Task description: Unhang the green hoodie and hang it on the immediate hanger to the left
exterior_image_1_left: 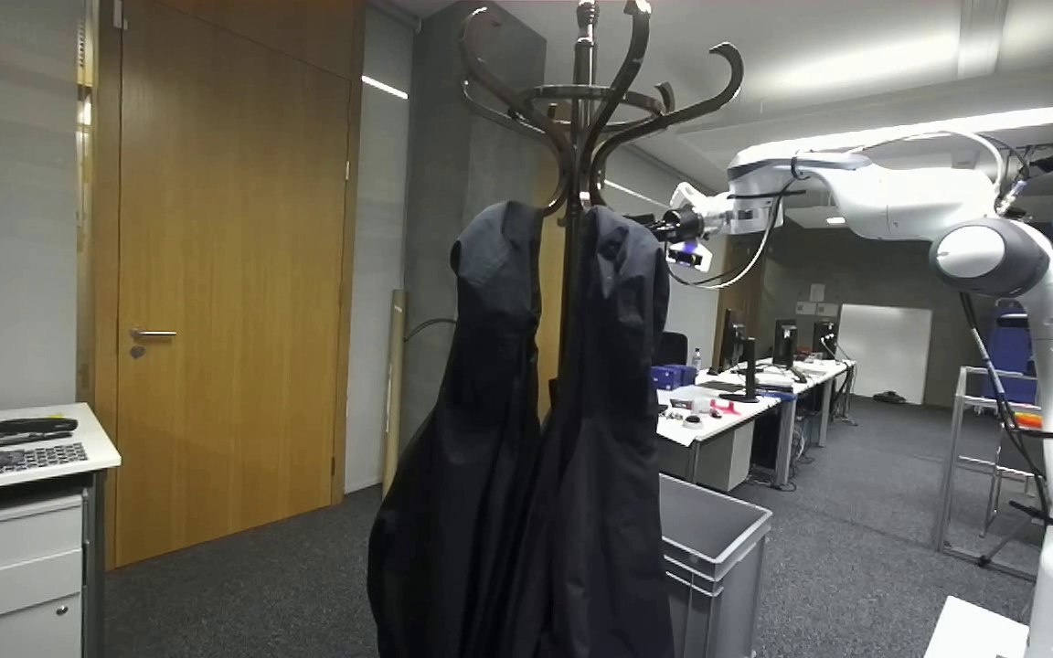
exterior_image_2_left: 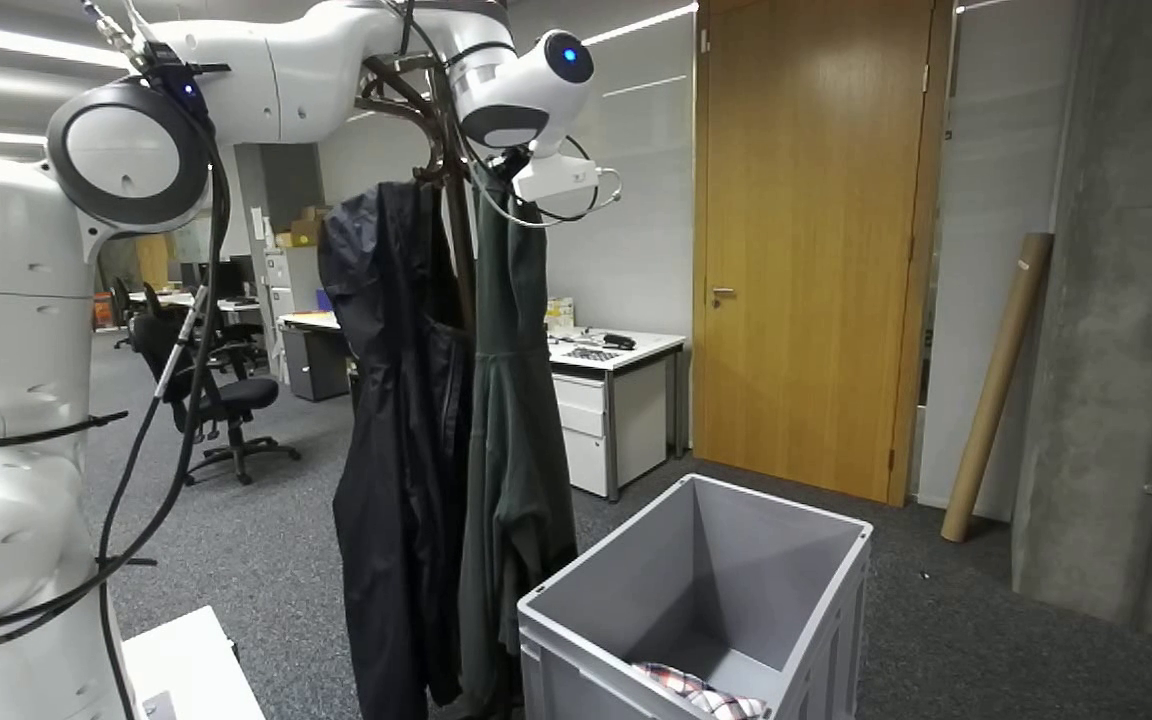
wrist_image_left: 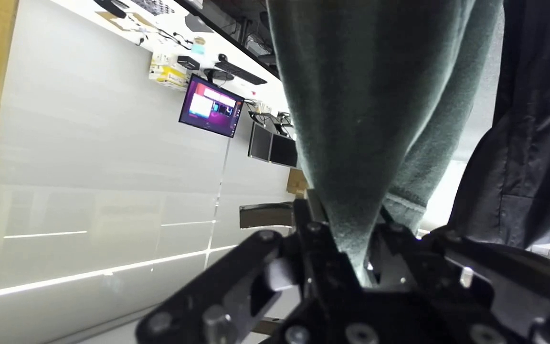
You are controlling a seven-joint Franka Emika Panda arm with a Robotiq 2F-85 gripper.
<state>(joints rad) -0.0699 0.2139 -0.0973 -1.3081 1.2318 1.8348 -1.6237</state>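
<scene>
The green hoodie point(exterior_image_2_left: 511, 430) hangs as a long narrow strip on the near side of the coat rack point(exterior_image_2_left: 457, 220), its top at my gripper point(exterior_image_2_left: 509, 163). In the wrist view the hoodie point(wrist_image_left: 356, 119) narrows and bunches between my fingers point(wrist_image_left: 351, 215), which are closed on it. In an exterior view my gripper point(exterior_image_1_left: 650, 224) reaches in beside the rack point(exterior_image_1_left: 585, 146), and the hoodie is hidden behind the dark coats. The arm's wrist covers the hoodie's top, so I cannot tell whether it still touches a hook.
Two dark coats point(exterior_image_1_left: 490, 366) point(exterior_image_1_left: 609, 411) hang on the rack; a dark coat point(exterior_image_2_left: 391, 400) is close beside the hoodie and shows in the wrist view point(wrist_image_left: 537, 143). A brown rack hook point(wrist_image_left: 265, 215) lies just left of my fingers. A grey bin point(exterior_image_2_left: 776, 550) holds checked cloth point(exterior_image_2_left: 701, 692).
</scene>
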